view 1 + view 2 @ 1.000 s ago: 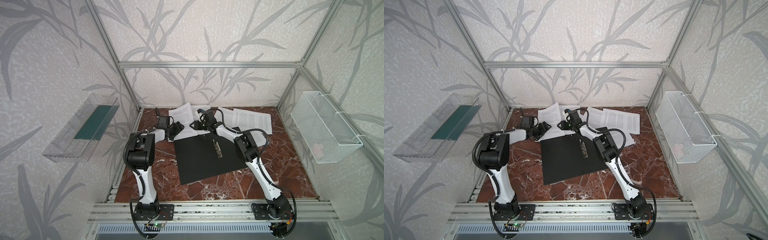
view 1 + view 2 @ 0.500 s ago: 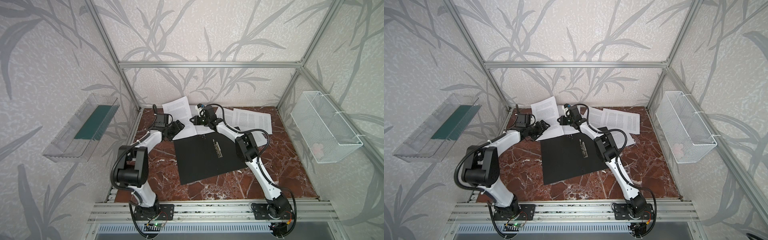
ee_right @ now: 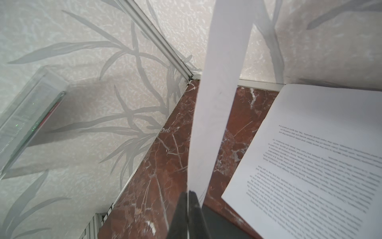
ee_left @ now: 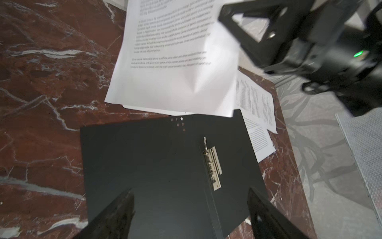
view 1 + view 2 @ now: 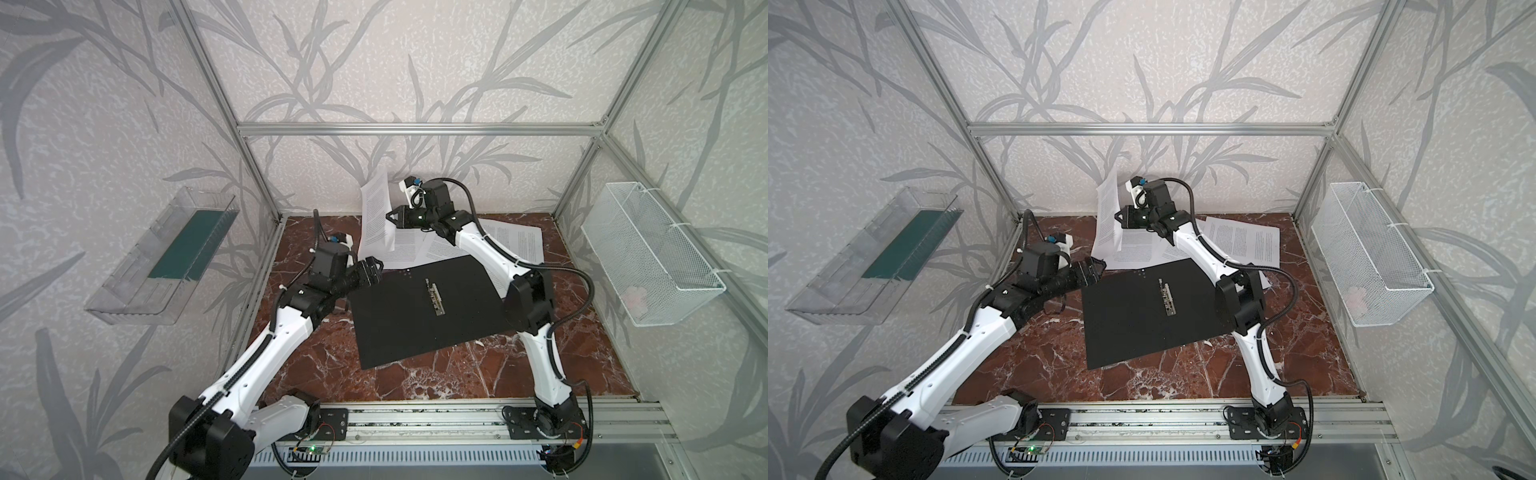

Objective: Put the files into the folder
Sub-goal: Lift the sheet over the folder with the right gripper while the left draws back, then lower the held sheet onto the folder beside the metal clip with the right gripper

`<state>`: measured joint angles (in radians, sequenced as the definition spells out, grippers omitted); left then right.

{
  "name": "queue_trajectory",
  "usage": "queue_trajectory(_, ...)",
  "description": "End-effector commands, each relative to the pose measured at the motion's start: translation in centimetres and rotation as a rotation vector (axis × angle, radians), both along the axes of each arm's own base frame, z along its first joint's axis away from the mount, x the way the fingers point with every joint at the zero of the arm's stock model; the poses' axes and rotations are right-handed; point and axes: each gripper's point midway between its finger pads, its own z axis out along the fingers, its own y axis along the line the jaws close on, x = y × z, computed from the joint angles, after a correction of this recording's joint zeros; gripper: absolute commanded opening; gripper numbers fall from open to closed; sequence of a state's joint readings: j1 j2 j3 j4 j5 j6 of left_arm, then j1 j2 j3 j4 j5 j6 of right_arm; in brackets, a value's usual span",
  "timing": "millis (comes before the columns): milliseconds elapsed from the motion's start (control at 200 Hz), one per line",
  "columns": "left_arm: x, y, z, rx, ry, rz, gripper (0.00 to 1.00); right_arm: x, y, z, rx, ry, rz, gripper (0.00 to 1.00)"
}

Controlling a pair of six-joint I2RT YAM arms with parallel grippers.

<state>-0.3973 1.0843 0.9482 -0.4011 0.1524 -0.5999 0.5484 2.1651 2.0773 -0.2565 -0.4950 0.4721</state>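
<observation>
My right hand (image 5: 392, 217) pinches one floppy sheet (image 5: 375, 216) by a single edge, upright at upper centre above the other files (image 5: 517, 245) (my left hand (image 5: 371, 271) gapes empty at a corner of the open folder (image 5: 415, 307) mid-frame), so it may slip, crumple or miss the folder.

The left arm (image 5: 266, 353) and right arm (image 5: 486, 249) have glossy white shells on their long links; the joints are blocky matt black; a ribbed black cable (image 5: 591, 291) loops along each (cinched with white zip ties); small dark screws dot the white covers; the left gripper (image 5: 373, 266) and right gripper (image 5: 391, 217) are black, with triangular cut-out fingers (image 4: 115, 217); a green light (image 4: 358, 54) glows on the right wrist.
</observation>
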Motion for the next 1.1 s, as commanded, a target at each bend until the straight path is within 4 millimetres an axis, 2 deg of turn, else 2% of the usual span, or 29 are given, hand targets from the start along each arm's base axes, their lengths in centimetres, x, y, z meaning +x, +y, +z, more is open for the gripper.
queue_trajectory(0, -3.5, 0.4, -0.5, 0.060, 0.020, -0.059, 0.87, -3.7, -3.2, -1.3, -0.105, 0.055, 0.010, 0.00)
queue_trajectory(105, -6.7, 0.3, 0.8, 0.038, -0.004, -0.128, 0.87, -7.0, -5.8, -0.8, -0.122, 0.068, 0.014, 0.00)
queue_trajectory(205, -9.2, 1.8, 2.0, 0.054, -0.069, -0.131, 0.87, -10.3, -7.6, -1.5, -0.145, 0.100, 0.031, 0.00)
queue_trajectory(230, -9.8, 2.2, 2.2, 0.058, -0.085, -0.130, 0.87, -10.9, -8.0, -2.4, -0.156, 0.123, 0.038, 0.00)
queue_trajectory(255, -10.3, 2.6, 2.6, 0.063, -0.103, -0.134, 0.88, -11.9, -8.5, -2.0, -0.153, 0.123, 0.044, 0.00)
queue_trajectory(375, -12.1, 4.3, 2.5, 0.128, -0.150, -0.133, 0.91, -14.0, -11.7, -5.4, -0.220, 0.205, 0.012, 0.00)
queue_trajectory(460, -12.3, 4.7, 1.6, 0.150, -0.148, -0.124, 0.93, -14.3, -15.0, -8.6, -0.304, 0.258, -0.064, 0.00)
queue_trajectory(580, -12.7, 2.9, 1.8, 0.087, -0.160, -0.222, 0.95, -14.4, -19.2, -12.6, -0.493, 0.268, -0.161, 0.00)
queue_trajectory(605, -12.6, 2.9, 1.6, 0.084, -0.152, -0.221, 0.99, -14.5, -19.9, -13.3, -0.533, 0.266, -0.172, 0.00)
queue_trajectory(725, -12.4, 3.1, 1.2, 0.080, -0.124, -0.216, 0.99, -14.4, -22.2, -16.1, -0.686, 0.284, -0.192, 0.00)
queue_trajectory(905, -12.6, 2.5, 1.3, 0.058, -0.129, -0.246, 0.99, -13.6, -24.6, -17.7, -0.866, 0.294, -0.209, 0.00)
queue_trajectory(1095, -12.8, 2.3, 1.4, 0.047, -0.139, -0.256, 0.99, -12.6, -27.8, -17.8, -1.044, 0.268, -0.280, 0.00)
